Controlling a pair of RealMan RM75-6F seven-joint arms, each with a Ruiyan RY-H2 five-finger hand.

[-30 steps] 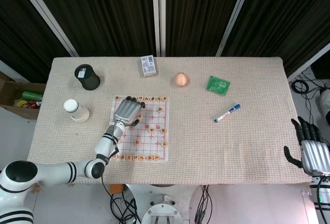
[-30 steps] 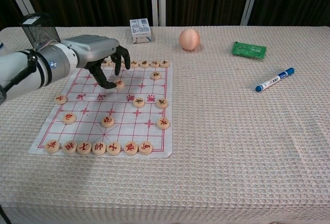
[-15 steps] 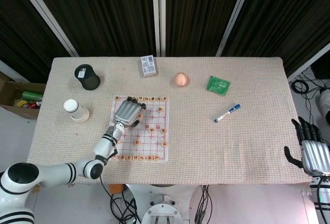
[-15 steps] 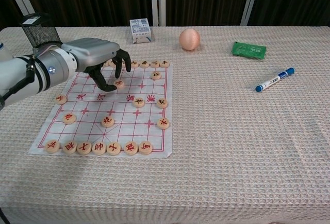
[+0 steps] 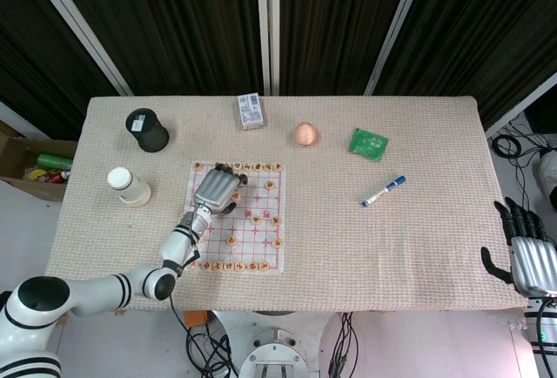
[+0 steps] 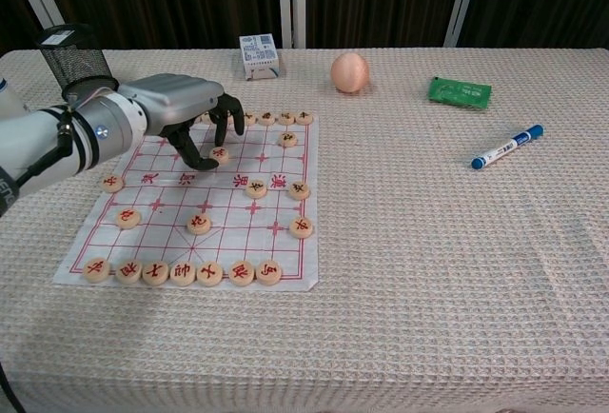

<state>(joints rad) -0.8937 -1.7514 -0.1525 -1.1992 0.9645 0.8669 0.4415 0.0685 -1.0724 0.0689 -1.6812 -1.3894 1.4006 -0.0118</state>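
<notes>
A paper Chinese chess board [image 6: 171,208] [image 5: 270,247] lies on the table's left half, with round wooden pieces along its far and near edges and several scattered between. My left hand [image 6: 186,108] [image 5: 216,190] hovers over the board's far left part, palm down and fingers curled downward. Its thumb tip touches one piece [image 6: 220,154], which rests on the board; the other fingertips hang just above it. My right hand [image 5: 526,254] hangs off the table's right edge with fingers spread, holding nothing.
A black mesh cup [image 6: 68,51] [image 5: 146,130] and a white bottle [image 5: 128,185] stand left of the board. Behind it lie a small card box [image 6: 259,56] and an orange ball [image 6: 349,71]. A green packet [image 6: 460,91] and a blue marker [image 6: 507,146] lie right.
My left hand has barely moved over the board; the piece by its thumb stays where it was. My right hand has barely moved.
</notes>
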